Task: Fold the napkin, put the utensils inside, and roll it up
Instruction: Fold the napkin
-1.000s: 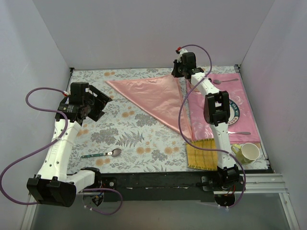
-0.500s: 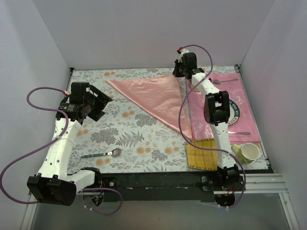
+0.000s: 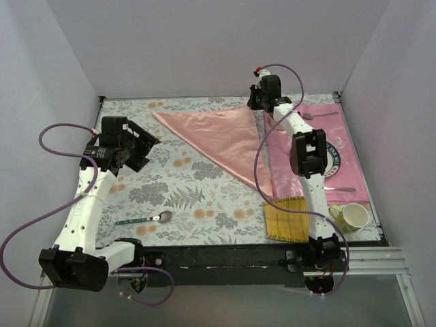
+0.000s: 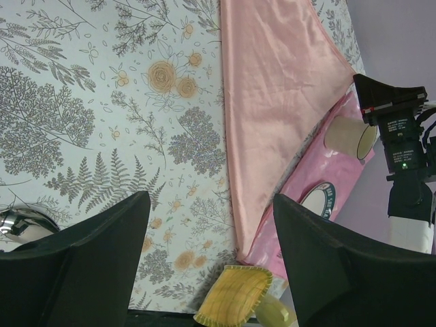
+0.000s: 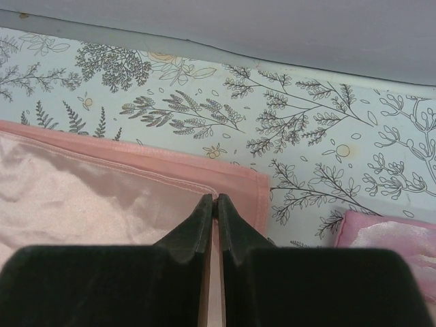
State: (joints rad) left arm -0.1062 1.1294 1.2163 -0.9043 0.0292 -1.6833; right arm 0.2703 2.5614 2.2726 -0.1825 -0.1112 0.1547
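The salmon-pink napkin (image 3: 218,133) lies folded into a triangle at the back middle of the floral table. It also shows in the left wrist view (image 4: 272,88) and the right wrist view (image 5: 82,197). My right gripper (image 3: 254,104) is at its far right corner, and its jaws (image 5: 214,199) are shut on the corner of the top layer. The teal-handled spoon (image 3: 145,219) lies near the front left; only its bowl (image 4: 20,221) shows in the left wrist view. My left gripper (image 3: 148,143) hovers open and empty above the left side (image 4: 211,204).
A deeper pink placemat (image 3: 347,136) at the right carries a plate (image 3: 335,162) and an all-silver spoon (image 3: 320,115). A yellow woven mat (image 3: 287,219) and a pale green cup (image 3: 354,216) sit at the front right. Walls enclose three sides.
My right gripper has shifted slightly back and to the right, still at the napkin's far corner. The left arm has barely moved.
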